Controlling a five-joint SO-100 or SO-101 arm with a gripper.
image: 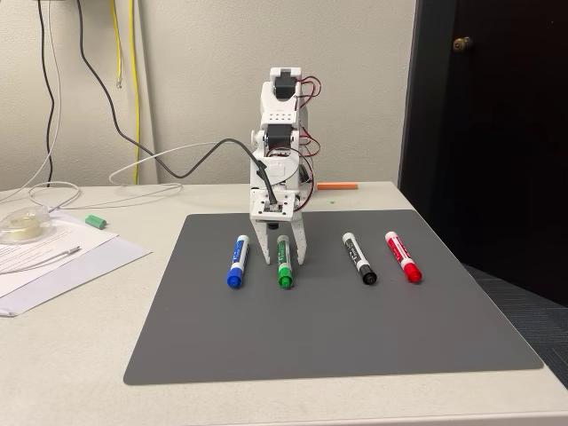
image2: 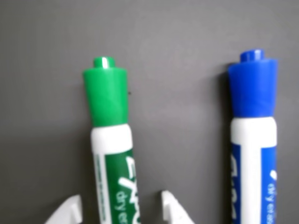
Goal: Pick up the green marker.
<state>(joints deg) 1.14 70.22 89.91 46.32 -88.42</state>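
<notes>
Pincer (image: 282, 257) spread astride the green marker (image: 284, 263), fingertips seemingly not touching.

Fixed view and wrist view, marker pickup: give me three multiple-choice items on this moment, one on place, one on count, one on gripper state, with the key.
1. In the fixed view, which marker lies directly left of the green marker?
A. red
B. blue
C. black

2. How many markers lie on the grey mat?
A. three
B. four
C. five

3. How does the gripper stand?
A. open, fingers on either side of the green marker
B. shut on the blue marker
C. raised high, far from all markers

Key: 1 B, the blue marker is its left neighbour. 2 B, blue, green, black marker and red marker make four. 3 A, the wrist view shows both white fingertips flanking the green barrel with gaps on each side.
</notes>
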